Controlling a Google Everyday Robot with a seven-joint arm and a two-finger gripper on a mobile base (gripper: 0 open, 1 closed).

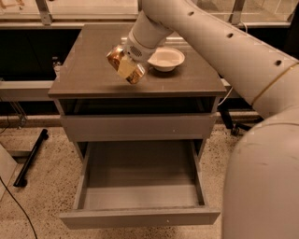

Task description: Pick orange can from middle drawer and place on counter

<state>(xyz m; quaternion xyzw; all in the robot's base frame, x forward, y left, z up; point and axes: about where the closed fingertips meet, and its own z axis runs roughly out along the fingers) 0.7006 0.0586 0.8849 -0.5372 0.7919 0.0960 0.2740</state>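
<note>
Fingers [125, 69] of the gripper [127, 71] clasp the orange can [114, 58] over the counter [88, 70], white bowl [166, 59] just beside.

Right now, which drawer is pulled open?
The lower drawer, pulled far out; the drawer above is pushed in. The gripper holds the orange can over the counter.

Looks like an office-type robot lab to me: speckled hard floor [46, 186], plain grey cabinet [140, 127], glass partitions [88, 5] with metal frames behind it, a chair's wheeled base [233, 127] on the right, a black stand leg [30, 156] on the left. The gripper [128, 70] holds the can [122, 63] over the counter [88, 70].
</note>
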